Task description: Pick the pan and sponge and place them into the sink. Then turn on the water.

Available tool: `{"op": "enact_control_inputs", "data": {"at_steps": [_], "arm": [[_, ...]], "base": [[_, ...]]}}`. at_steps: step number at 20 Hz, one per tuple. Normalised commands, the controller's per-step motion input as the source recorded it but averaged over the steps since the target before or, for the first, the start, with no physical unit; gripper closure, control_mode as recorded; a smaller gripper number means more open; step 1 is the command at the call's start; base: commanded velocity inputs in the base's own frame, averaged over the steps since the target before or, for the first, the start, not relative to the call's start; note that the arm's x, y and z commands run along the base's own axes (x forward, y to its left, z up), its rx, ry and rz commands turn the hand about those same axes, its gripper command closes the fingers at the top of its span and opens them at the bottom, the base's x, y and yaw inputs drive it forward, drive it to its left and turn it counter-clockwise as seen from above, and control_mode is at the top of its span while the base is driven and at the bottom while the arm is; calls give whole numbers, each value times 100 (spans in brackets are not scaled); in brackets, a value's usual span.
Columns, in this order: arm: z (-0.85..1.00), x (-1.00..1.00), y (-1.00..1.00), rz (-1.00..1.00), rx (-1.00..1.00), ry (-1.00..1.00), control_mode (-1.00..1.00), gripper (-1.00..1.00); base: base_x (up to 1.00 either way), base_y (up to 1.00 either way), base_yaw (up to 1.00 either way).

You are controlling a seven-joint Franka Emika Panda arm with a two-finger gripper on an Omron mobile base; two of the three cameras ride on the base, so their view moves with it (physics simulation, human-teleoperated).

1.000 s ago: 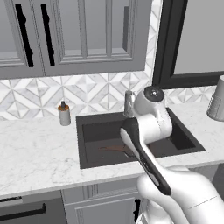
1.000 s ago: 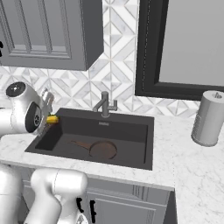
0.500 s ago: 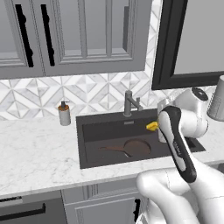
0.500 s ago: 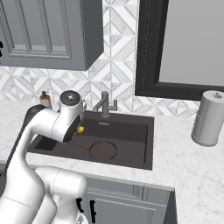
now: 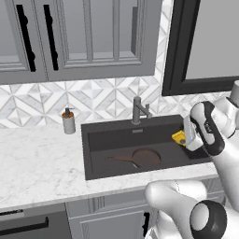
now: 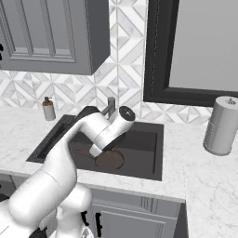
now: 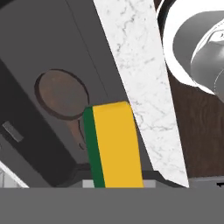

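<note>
Sink (image 5: 98, 140), a dark matte rectangular basin in the marble-look surface (image 5: 37, 168), already holds the round brown pan (image 5: 145, 157). The gripper (image 5: 185, 138) hangs over its right part, clamped on the soft yellow-green sponge (image 5: 179, 138); released here, it would land in the basin.

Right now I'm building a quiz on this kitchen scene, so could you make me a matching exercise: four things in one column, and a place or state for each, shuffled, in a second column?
Things:
1. pan
2. sponge
3. soap bottle
4. faucet

Places or states:
A. standing on the counter left of the sink
B. lying flat on the sink floor
C. held in the gripper above the sink's right part
D. at the sink's back edge, no water running

Pairs: 1-B, 2-C, 3-A, 4-D
</note>
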Motion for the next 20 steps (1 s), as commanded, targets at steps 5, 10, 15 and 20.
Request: {"op": "enact_control_inputs", "data": {"at_steps": [5,10,15,20], "arm": [[-60,58,-33,0,12,26,-100,100],[-72,40,-7,0,4,4,-100,100],[-53,28,1,2,1,-3,-100,100],[-48,34,14,1,0,-3,-100,100]], "base": [[0,0,0],[0,0,0],[0,0,0],[0,0,0]]}}
